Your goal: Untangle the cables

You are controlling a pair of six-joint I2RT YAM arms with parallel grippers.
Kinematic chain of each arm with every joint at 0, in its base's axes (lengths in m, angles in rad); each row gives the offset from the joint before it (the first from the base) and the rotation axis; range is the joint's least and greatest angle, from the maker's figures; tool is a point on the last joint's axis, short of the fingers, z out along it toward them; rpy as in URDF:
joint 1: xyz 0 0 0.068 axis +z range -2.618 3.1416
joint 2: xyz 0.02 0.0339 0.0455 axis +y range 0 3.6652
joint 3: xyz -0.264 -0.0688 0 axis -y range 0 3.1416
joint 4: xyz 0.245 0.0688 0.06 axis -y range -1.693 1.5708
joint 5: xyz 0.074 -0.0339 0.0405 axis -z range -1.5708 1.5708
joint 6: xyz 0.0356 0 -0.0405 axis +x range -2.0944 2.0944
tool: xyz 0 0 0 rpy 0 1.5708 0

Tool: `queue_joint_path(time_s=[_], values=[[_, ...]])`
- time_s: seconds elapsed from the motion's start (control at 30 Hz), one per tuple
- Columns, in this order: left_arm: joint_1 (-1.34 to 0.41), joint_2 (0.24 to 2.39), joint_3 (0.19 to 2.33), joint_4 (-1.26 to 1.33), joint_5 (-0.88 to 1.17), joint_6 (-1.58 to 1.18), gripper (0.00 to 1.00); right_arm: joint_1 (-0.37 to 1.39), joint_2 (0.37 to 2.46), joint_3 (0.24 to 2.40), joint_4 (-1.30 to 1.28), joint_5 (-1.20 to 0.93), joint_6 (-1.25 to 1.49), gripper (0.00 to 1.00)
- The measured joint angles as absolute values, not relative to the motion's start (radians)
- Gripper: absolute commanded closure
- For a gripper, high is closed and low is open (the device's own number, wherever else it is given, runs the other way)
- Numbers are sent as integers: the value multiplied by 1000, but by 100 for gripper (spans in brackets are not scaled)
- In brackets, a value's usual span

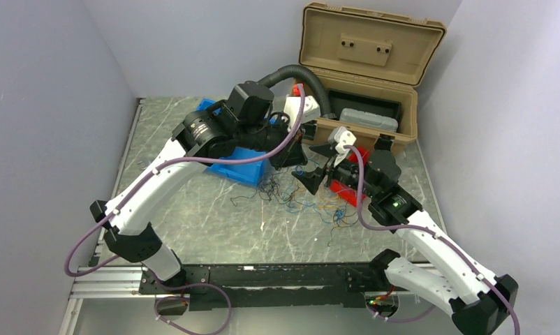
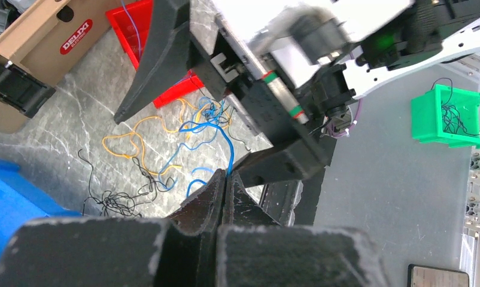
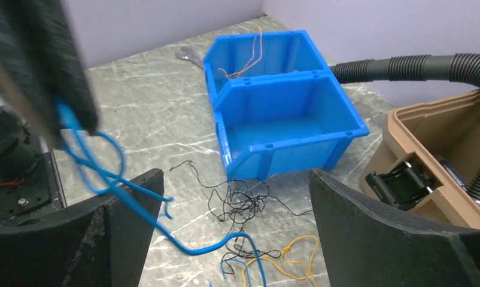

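Pinching blue cable (image 2: 230,152), left gripper (image 2: 225,177) just beside right gripper (image 3: 234,182) (spread wide).

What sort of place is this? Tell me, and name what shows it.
Probably a robotics lab cell: left arm and right arm bolted at a marble-patterned table, plain walls around it, a blue bin and tan case.

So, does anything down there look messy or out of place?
Yes: thin cables sprawl in a tangle beside the blue bin, unsorted. One blue wire is pinched in the left gripper. What looks like a wrench lies left of the bin.
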State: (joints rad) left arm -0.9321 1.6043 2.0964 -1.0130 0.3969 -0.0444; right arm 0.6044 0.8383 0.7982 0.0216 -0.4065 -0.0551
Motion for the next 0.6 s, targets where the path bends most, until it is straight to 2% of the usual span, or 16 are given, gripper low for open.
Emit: queue_joint_path(time_s=[0.13, 0.33, 0.43, 0.53, 0.57, 0.6], values=[[-932, 1592, 2088, -1011, 395, -44, 100, 605, 876, 762, 77, -392, -56, 19], [-931, 1567, 2055, -979, 393, -46, 100, 605, 891, 714, 139, -397, -35, 27], [-927, 1563, 2048, -959, 394, -49, 100, 605, 896, 690, 195, -408, -1, 43], [-919, 1562, 2038, -933, 394, -61, 100, 605, 896, 658, 253, -419, 40, 50], [-915, 1559, 2030, -921, 394, -67, 100, 606, 896, 646, 271, -422, 56, 59], [-912, 1556, 2021, -912, 394, -73, 100, 606, 897, 636, 287, -425, 70, 76]])
